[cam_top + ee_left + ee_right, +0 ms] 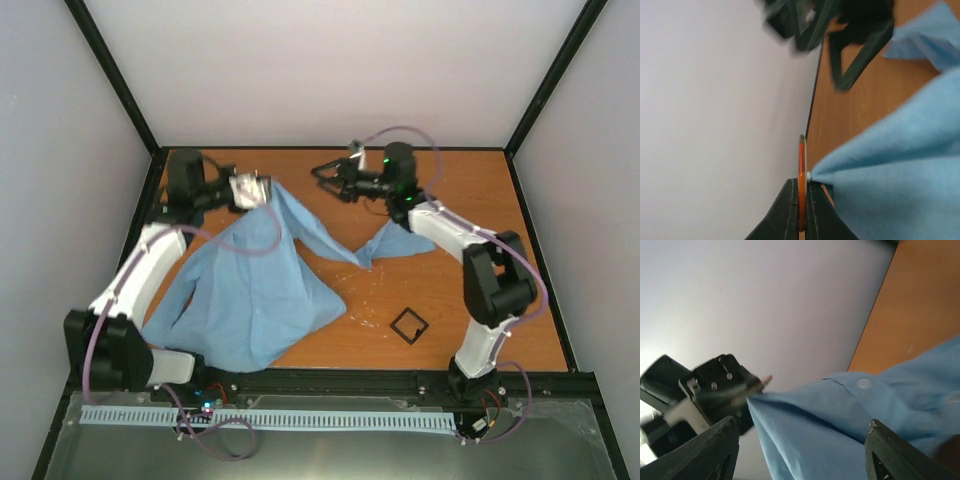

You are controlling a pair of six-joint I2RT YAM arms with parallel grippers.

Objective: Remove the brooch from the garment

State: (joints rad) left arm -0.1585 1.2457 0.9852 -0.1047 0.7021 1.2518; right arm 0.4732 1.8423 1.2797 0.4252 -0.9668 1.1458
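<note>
Seen from above, a light blue garment [250,290] lies crumpled across the left and middle of a brown wooden tabletop [470,200]. One corner of it is pulled up into a peak toward the far left.

The left arm reaches from the near left edge to that far left corner. Its wrist camera shows the left hand [802,200] with both fingers pressed together on the brooch [801,165]. The brooch appears edge-on, as a thin upright disc with an orange-brown rim, standing taller than the fingertips. A small whitish point on its right face meets the tip of the blue cloth, which fans out from there to the right.

The right arm comes up from the near right edge and bends toward the far middle of the tabletop. The right hand [802,430] has its fingers spread wide apart and grips nothing. Its own camera looks between them across a fold of the garment toward the left hand, where a reddish sliver shows at the cloth's tip. The two hands are near each other without touching.

A small black hollow square frame [409,325] lies flat on bare wood toward the near right, just beside the edge of the garment.
</note>
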